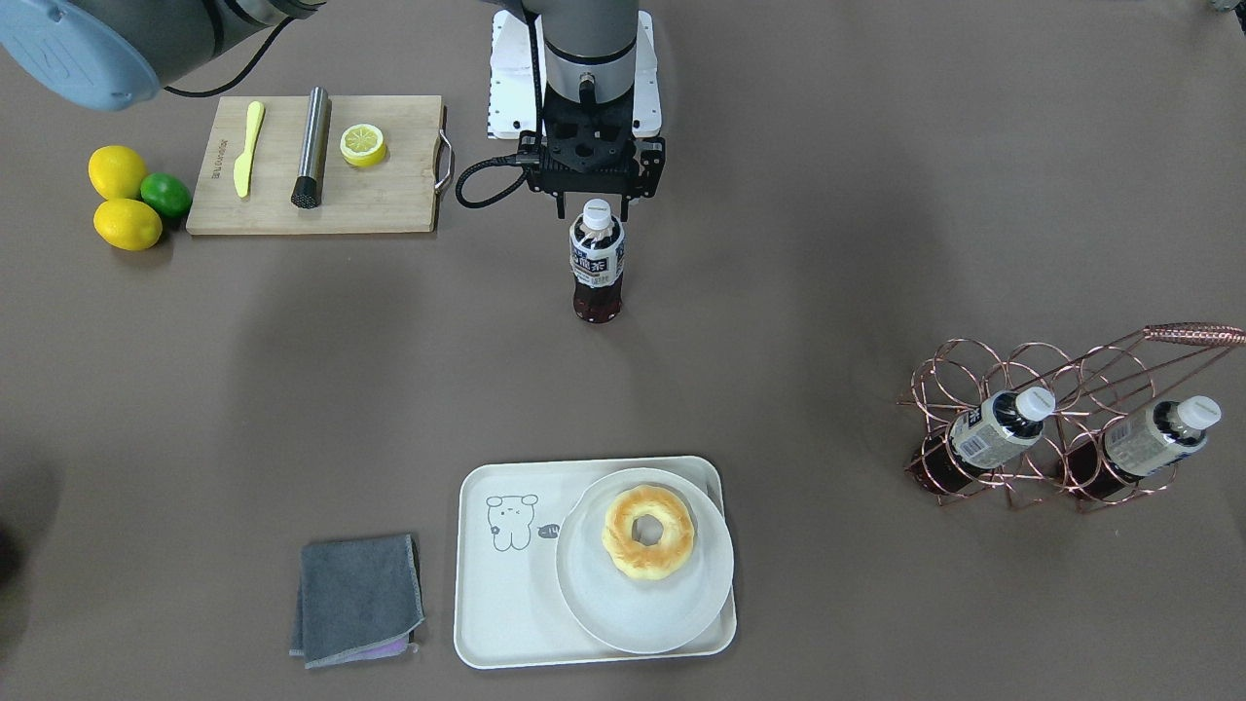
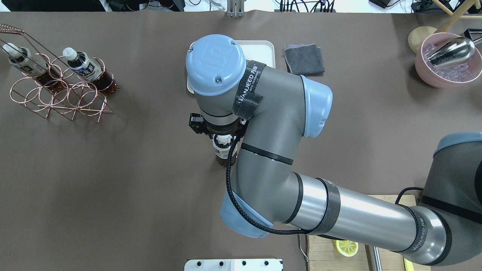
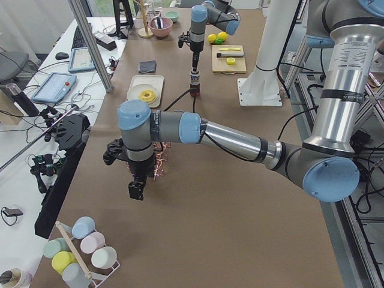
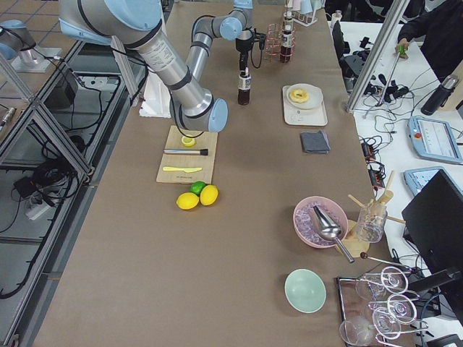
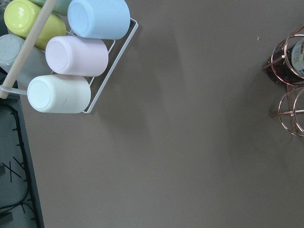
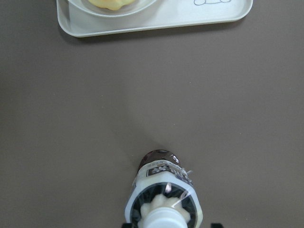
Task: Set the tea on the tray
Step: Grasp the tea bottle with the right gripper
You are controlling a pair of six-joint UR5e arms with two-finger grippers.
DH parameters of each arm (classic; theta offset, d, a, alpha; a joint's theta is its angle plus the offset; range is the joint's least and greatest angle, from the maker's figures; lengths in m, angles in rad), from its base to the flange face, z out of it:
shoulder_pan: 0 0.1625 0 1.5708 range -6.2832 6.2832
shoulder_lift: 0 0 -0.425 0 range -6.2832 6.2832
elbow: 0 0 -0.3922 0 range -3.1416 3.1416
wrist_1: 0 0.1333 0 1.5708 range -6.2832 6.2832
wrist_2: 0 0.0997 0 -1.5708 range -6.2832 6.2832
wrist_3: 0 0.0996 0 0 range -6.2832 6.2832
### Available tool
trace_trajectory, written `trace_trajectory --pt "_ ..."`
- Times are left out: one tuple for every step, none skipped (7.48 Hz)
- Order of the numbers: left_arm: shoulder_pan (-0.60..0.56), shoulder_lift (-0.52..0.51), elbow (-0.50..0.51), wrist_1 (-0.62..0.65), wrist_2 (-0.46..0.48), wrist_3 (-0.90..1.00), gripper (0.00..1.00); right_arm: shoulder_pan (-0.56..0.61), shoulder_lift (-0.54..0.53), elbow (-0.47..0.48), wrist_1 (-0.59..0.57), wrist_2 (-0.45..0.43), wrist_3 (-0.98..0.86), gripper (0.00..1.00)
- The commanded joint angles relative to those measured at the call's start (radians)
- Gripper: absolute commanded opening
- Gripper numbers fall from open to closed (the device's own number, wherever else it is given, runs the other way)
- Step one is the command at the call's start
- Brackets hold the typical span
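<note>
The tea bottle (image 1: 596, 263) stands upright on the brown table, white cap up; it also shows in the right wrist view (image 6: 164, 190). My right gripper (image 1: 594, 207) hangs straight over it, closing, one finger on each side of the cap without gripping it yet. The cream tray (image 1: 496, 604) with the bear drawing lies apart from the bottle on the operators' side, and its edge shows in the right wrist view (image 6: 156, 21). My left gripper (image 3: 136, 191) shows only in the exterior left view, hanging near the copper rack; I cannot tell whether it is open or shut.
A round white plate (image 1: 623, 613) with a donut (image 1: 647, 531) fills the tray's right half. A copper wire rack (image 1: 1061, 428) holds two alike bottles. A cutting board (image 1: 389, 195) with knife, muddler and lemon half, whole lemons (image 1: 122, 195) and a grey cloth (image 1: 355, 599) lie around.
</note>
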Motion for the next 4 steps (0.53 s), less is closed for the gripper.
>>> trace_trajectory --pt "0.000 0.000 -0.001 0.002 0.000 0.000 0.97 -0.013 0.001 0.005 -0.002 -0.019 0.000 0.00" --pt "0.000 0.000 -0.004 0.002 0.000 0.000 0.97 -0.004 0.001 0.006 -0.005 -0.019 -0.002 0.00" --pt "0.000 0.000 -0.006 0.002 0.002 0.000 0.97 0.000 -0.001 0.005 -0.007 -0.019 0.000 0.00" --pt "0.000 0.000 -0.006 0.002 0.002 0.000 0.97 0.010 0.002 0.006 -0.008 -0.015 -0.002 0.00"
